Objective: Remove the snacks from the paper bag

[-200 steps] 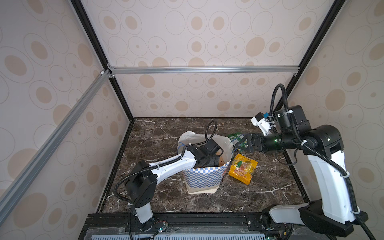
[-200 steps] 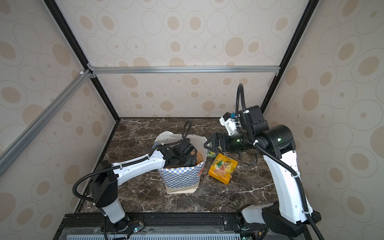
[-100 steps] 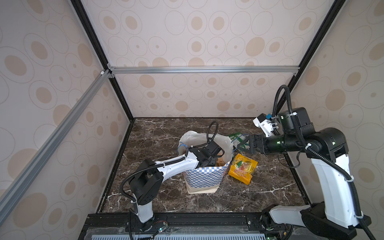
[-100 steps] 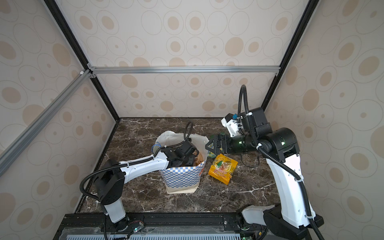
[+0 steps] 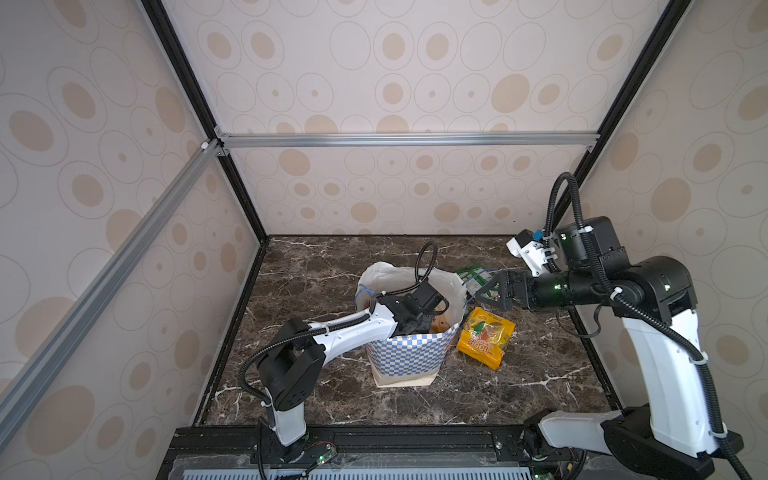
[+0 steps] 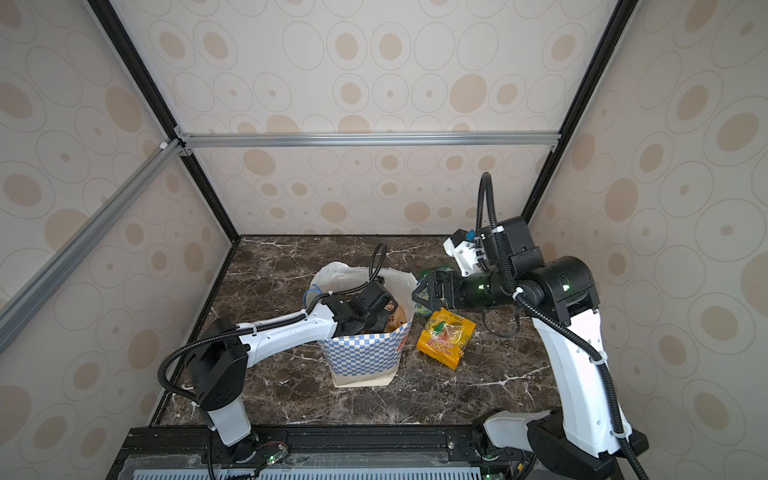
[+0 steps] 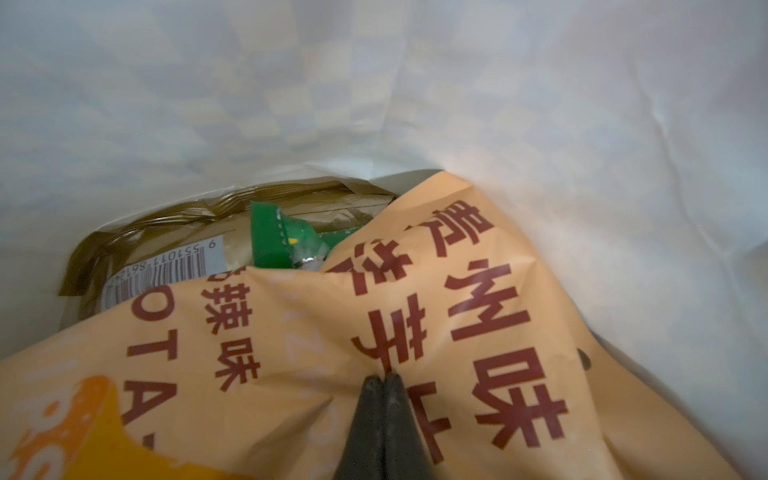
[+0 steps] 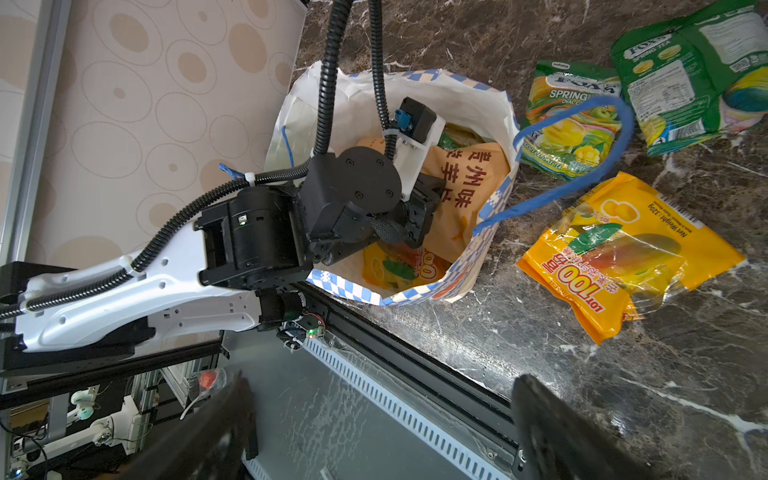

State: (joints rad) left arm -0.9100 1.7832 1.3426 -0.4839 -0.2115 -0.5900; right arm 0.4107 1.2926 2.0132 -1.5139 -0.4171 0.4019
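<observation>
Pinching the chips bag (image 7: 478, 316) is the left gripper (image 7: 383, 380).

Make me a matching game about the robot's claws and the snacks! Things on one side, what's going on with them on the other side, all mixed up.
Things
1. left claw
2. right claw
3. orange-tan plastic chips bag with red Chinese characters
4. green plastic candy packets

States
A. lying on the dark marble table
B. pinched, inside the white checkered paper bag
C. open wide, holding nothing
D. shut tight on a fold

Pairs: 1-D, 2-C, 3-B, 4-A
</observation>
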